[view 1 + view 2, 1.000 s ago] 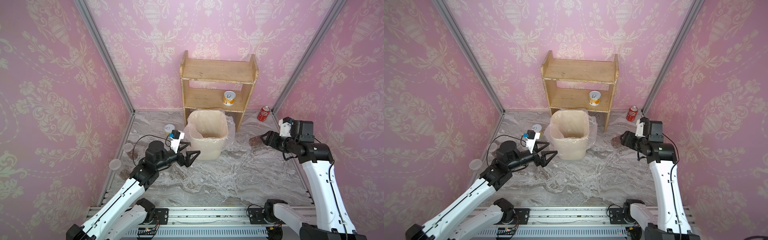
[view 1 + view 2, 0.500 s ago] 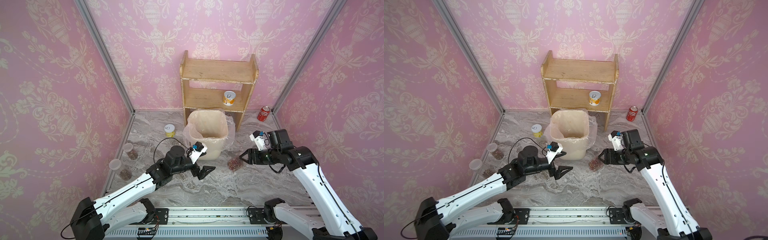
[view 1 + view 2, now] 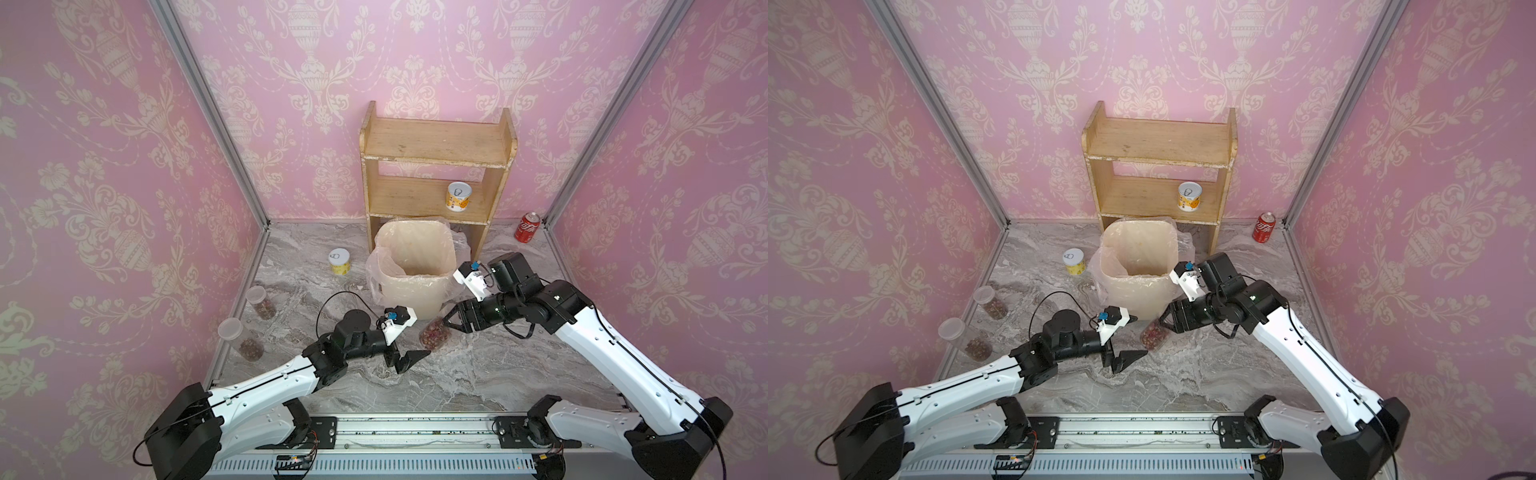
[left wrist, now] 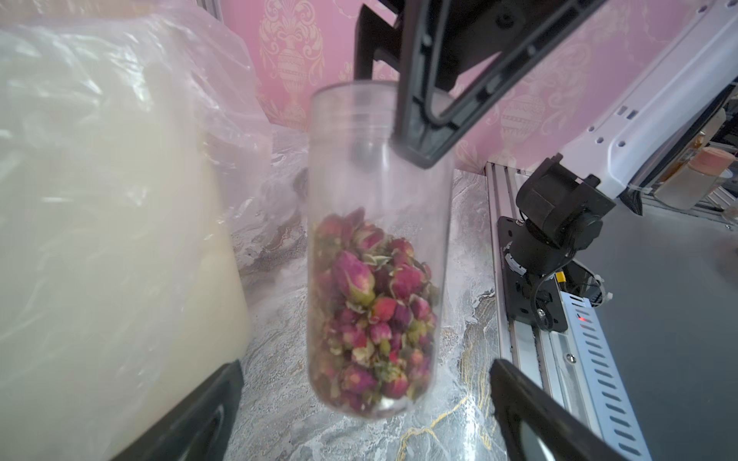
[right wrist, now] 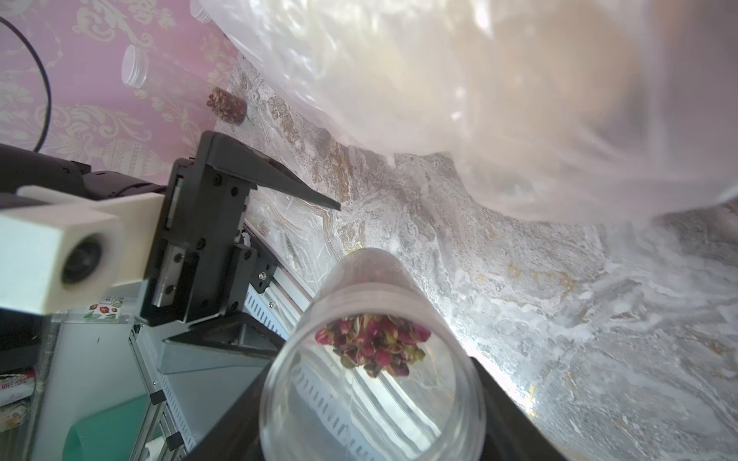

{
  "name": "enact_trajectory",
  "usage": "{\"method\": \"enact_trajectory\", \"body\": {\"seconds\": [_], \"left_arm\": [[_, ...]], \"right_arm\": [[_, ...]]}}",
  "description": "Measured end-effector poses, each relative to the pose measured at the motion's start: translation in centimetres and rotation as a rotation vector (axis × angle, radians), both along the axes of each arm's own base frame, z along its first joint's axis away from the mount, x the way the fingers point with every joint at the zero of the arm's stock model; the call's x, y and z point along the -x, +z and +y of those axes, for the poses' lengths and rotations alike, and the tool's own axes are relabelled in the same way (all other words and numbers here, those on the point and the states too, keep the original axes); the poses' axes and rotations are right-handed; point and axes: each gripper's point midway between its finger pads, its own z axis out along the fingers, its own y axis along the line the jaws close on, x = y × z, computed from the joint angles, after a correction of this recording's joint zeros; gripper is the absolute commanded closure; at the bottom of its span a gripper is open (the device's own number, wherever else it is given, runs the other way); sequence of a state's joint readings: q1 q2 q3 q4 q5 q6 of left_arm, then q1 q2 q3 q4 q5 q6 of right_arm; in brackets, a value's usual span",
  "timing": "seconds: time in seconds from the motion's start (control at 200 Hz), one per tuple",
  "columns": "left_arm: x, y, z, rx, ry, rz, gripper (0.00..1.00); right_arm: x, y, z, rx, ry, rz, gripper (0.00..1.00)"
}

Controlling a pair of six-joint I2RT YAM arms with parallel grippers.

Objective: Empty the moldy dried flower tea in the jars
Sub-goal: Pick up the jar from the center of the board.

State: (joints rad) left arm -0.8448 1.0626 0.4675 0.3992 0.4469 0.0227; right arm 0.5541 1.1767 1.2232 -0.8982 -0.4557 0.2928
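My right gripper [image 3: 451,323] [image 5: 371,423] is shut on a clear jar [image 3: 434,332] [image 3: 1152,332] near its mouth, and no lid shows on it. The jar hangs tilted, low over the marble floor, just in front of the bin [image 3: 409,295]. Pinkish-red dried flower tea [image 4: 375,311] [image 5: 371,343] lies heaped at its bottom end. My left gripper [image 3: 409,336] [image 3: 1131,337] [image 4: 367,419] is open, its fingers [image 4: 191,419] on either side of the jar's bottom end and apart from it. Two lidded jars [image 3: 259,301] [image 3: 243,340] with tea stand by the left wall.
The cream bin, lined with a plastic bag [image 3: 1133,291], stands before a wooden shelf [image 3: 436,166] with a yellow-and-white tin [image 3: 458,197] on it. Another such tin [image 3: 340,261] stands left of the bin. A red cola can [image 3: 527,227] is in the back right corner.
My right arm has carried the jar from the right side leftward and down to the front of the bin. My left arm has swung right toward it, its gripper still open.
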Motion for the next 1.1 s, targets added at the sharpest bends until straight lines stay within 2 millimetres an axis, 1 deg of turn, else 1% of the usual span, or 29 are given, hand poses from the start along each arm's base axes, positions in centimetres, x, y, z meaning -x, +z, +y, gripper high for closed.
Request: {"method": "enact_trajectory", "body": {"seconds": [0.19, 0.305, 0.44, 0.59, 0.7, 0.826, 1.036, 1.096], "left_arm": [[0.0, 0.0, -0.3, 0.005, -0.015, -0.061, 0.02], [-0.1, -0.5, -0.2, -0.005, -0.015, -0.084, 0.08], [-0.4, -1.0, -0.2, -0.022, -0.007, -0.102, 0.10], [-0.7, -1.1, -0.3, -0.026, 0.001, -0.112, 0.14], [-0.8, -0.9, -0.3, -0.020, 0.004, -0.127, 0.21], [-1.1, -0.7, -0.3, -0.016, 0.019, -0.139, 0.32], [-1.5, -1.0, -0.2, -0.024, 0.039, -0.135, 0.39], [-1.6, -1.0, -0.2, -0.025, 0.041, -0.135, 0.41]], "right_arm": [[-0.3, 0.8, 2.3, -0.028, 0.060, -0.014, 0.64], [-0.4, 0.9, 3.2, -0.036, 0.083, -0.013, 0.64], [-0.4, 0.6, 3.4, -0.031, 0.089, -0.004, 0.64], [-0.2, 0.5, 3.8, -0.028, 0.100, -0.001, 0.65], [-0.1, 0.3, 4.0, -0.025, 0.108, 0.003, 0.65], [0.0, 0.3, 4.1, -0.023, 0.113, 0.003, 0.65], [0.0, 0.1, 4.0, -0.014, 0.111, 0.005, 0.65], [0.0, 0.1, 4.0, -0.014, 0.112, 0.004, 0.60]]}}
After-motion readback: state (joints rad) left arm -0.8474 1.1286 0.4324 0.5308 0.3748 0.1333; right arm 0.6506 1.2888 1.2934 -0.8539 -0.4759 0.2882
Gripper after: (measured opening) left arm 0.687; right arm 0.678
